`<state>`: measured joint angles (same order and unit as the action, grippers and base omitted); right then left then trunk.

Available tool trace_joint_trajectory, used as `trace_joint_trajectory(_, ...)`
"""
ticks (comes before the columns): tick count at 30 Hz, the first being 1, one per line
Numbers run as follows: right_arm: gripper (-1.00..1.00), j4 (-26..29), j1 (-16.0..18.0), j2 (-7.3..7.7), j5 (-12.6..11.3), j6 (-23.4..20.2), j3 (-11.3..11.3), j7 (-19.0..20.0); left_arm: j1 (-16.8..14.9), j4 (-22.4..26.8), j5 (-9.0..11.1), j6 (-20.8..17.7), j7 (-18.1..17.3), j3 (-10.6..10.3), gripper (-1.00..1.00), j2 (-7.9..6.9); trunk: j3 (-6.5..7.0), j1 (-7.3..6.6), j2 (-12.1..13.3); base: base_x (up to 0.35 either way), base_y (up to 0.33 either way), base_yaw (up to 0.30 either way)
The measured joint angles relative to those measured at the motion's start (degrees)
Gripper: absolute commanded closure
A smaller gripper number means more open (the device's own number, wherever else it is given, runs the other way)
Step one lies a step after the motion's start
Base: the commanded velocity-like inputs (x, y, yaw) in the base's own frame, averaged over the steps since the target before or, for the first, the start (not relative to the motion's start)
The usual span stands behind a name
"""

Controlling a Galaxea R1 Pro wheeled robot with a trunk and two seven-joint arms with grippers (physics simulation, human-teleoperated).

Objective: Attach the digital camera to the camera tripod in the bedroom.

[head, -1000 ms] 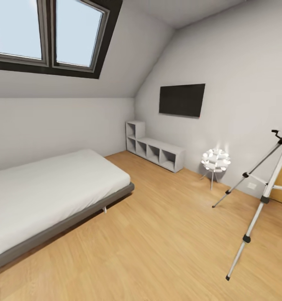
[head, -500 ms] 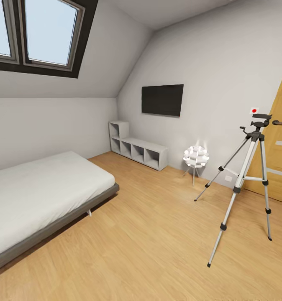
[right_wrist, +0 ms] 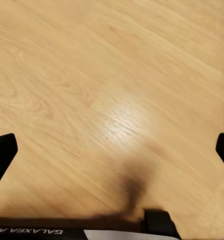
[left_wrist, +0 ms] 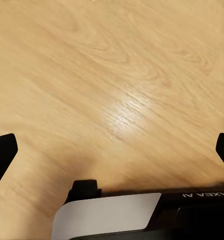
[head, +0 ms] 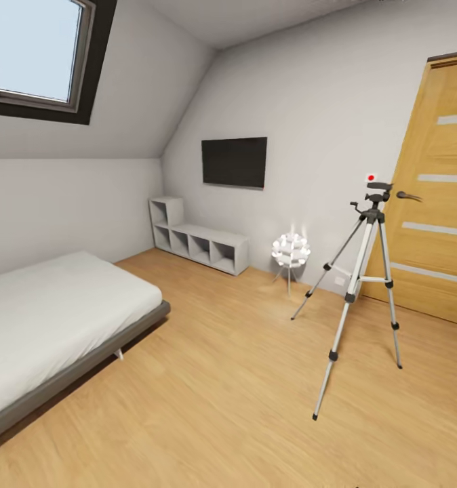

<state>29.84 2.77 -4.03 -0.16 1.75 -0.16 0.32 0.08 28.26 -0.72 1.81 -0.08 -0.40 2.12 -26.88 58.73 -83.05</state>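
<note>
The camera tripod stands on the light wood floor at the right of the head view, in front of the wooden door. Its silver legs are spread and its black head is at the top. A small red dot sits just above that head, too small to tell what it is. The digital camera is out of view. In the wrist views my left gripper and right gripper hang over bare floor. The black fingertips sit wide apart with nothing between them.
A grey bed fills the left side. A low white shelf unit and a wall TV are on the far wall. A white bulbous floor lamp stands left of the tripod. Open floor lies between bed and tripod.
The head view has swung to the right: the skylight and bed slid left, and the whole tripod and the wooden door came into the picture. Nothing in the room itself moved.
</note>
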Motion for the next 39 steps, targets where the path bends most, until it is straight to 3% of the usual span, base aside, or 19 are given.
trace_joint_trajectory(26,-1.00,0.0,0.0,0.00,0.0,0.0,0.0,0.0,0.0,0.0,0.0,0.0,0.0,0.0,-1.00,0.00,0.00,0.00,0.0,0.001,0.000,-0.253)
trace_joint_trajectory(39,-1.00,0.0,0.0,0.00,0.0,-0.1,0.0,-0.1,0.0,-1.5,0.0,0.0,0.0,0.0,-1.00,-0.18,0.00,-0.01,0.0,0.177,-0.062,-0.235)
